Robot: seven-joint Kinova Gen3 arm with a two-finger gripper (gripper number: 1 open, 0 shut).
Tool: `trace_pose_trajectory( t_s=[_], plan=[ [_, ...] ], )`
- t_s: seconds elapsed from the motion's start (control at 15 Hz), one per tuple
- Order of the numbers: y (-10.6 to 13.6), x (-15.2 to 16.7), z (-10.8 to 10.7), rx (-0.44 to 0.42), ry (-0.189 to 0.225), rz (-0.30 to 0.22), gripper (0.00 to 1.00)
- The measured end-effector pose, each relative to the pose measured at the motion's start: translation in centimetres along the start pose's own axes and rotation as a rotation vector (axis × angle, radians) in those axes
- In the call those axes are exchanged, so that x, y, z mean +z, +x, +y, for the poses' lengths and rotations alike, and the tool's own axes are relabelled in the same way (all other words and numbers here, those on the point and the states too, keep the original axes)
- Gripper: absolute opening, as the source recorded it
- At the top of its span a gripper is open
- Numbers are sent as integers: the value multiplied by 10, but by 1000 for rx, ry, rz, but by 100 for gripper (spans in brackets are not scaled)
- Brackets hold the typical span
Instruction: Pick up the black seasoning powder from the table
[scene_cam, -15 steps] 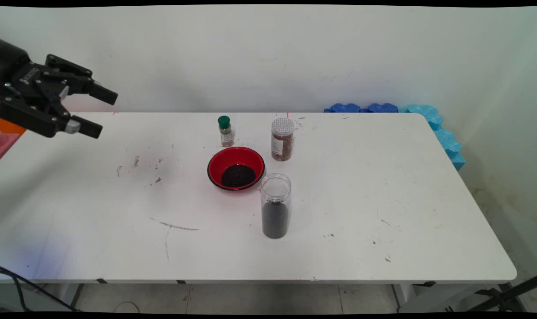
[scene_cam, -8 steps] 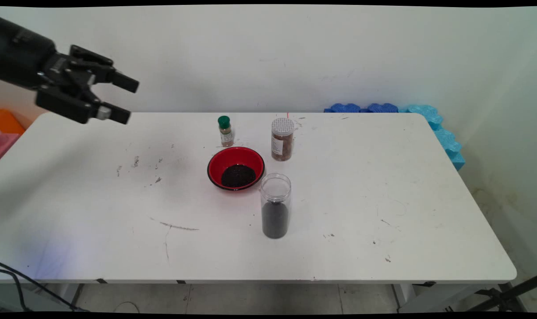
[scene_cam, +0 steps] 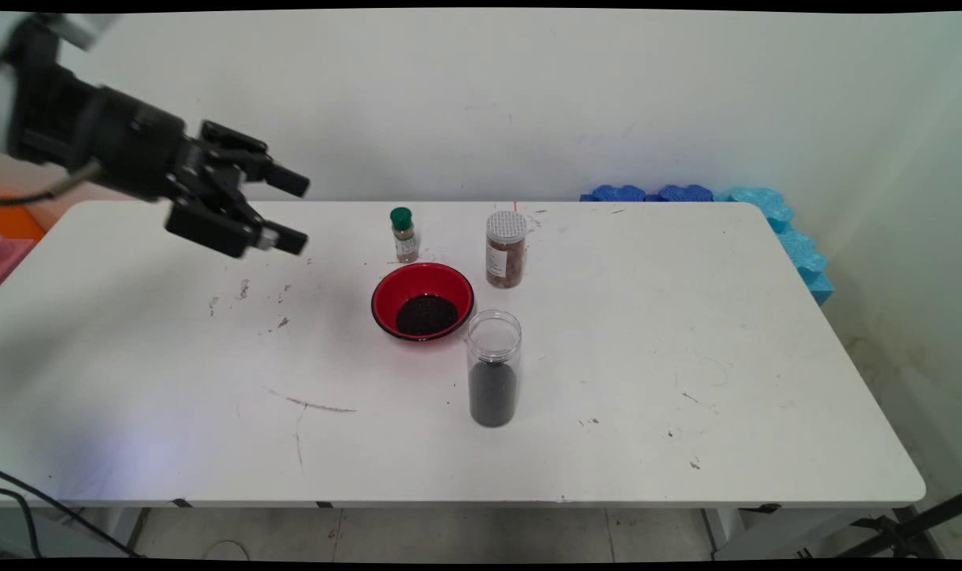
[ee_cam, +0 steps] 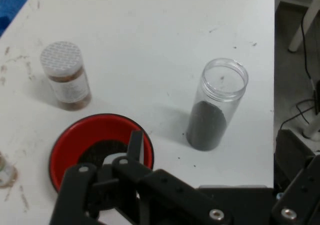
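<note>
My black gripper (scene_cam: 304, 215) hangs open and empty above the table's (scene_cam: 687, 357) back left part, pointing right. Nearest to it is a small bottle with a green cap (scene_cam: 404, 235). In front of that bottle sits a red bowl (scene_cam: 385, 287) with a dark heap in it. A clear lidless jar (scene_cam: 493, 369), a bit over half full of dark grains, stands at the bowl's front right. In the hand view one finger (ee_cam: 135, 144) rises in front of the red bowl (ee_cam: 75, 135), with the clear jar (ee_cam: 215, 105) to its right.
A jar with a white lid and brown contents (scene_cam: 505, 249) stands behind the bowl on the right, and shows as the white-lidded jar (ee_cam: 65, 75) in the hand view. Blue foam pieces (scene_cam: 766, 210) line the table's far right corner. Orange and pink items (scene_cam: 13, 238) lie off the left edge.
The gripper has travelled to the right and a little lower, nearer the green-capped bottle and the bowl. Its fingers stay open. Nothing on the table has moved.
</note>
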Motion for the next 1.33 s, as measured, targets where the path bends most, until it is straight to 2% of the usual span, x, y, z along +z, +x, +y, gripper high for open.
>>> trace_pose_trajectory(
  t_s=[0.47, 0.87, 1.13, 1.33],
  plan=[
    [-31, 53, 12, 11, -45, -30, 100],
    [-53, 96, 15, 48, -83, -33, 100],
    [-60, 121, 14, 45, -107, -10, 100],
    [-64, 135, 14, 32, -119, 30, 100]
  ],
)
